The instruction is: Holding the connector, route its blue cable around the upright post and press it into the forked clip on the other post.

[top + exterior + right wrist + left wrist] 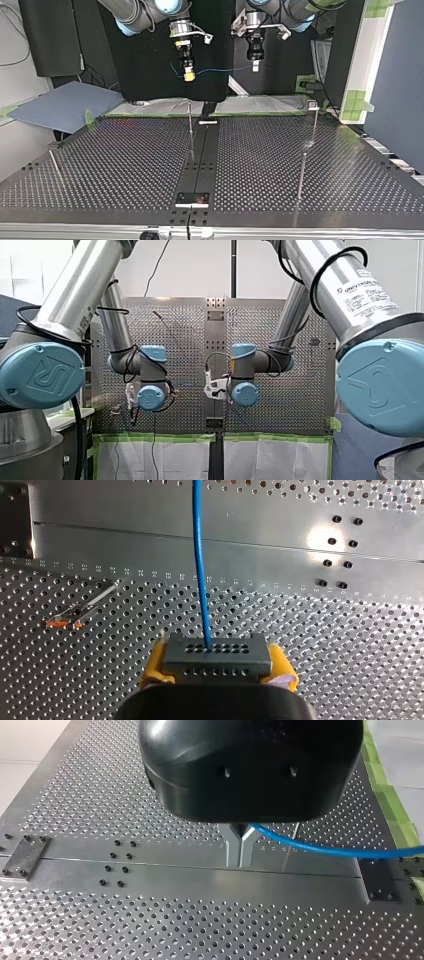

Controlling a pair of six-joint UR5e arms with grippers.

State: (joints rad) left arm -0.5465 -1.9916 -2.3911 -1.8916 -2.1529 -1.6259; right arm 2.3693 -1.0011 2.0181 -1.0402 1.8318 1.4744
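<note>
Blue cable (220,70) spans the air above the table (125,165), from the connector (218,655) pinched in my right hand (218,674) to my left hand (240,844), pressed together on it; any slack could let it miss the upright post (190,125).

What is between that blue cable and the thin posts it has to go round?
Nothing visible. The blue cable hangs in the air between my right gripper, shut on the connector, and my left gripper. The middle post and the post at the top view's right stand free on the table below.
</note>
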